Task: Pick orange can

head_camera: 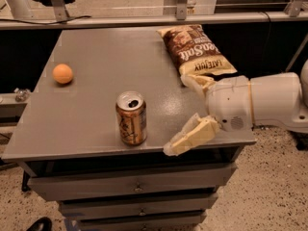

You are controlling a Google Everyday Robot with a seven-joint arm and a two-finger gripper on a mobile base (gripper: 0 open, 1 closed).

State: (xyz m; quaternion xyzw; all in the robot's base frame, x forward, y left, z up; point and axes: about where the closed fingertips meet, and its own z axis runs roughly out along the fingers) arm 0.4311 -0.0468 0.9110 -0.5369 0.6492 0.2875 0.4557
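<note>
Leftward, hand (192, 110) (spread) near orange can (131, 118)

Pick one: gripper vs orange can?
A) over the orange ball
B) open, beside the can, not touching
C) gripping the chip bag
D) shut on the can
B: the gripper sits right of the orange can in the camera view, fingers spread, not touching it.

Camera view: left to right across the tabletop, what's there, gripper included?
orange ball → orange can → gripper, jaws open, at the table front right. Chip bag skipped: it overlaps the gripper sideways.
</note>
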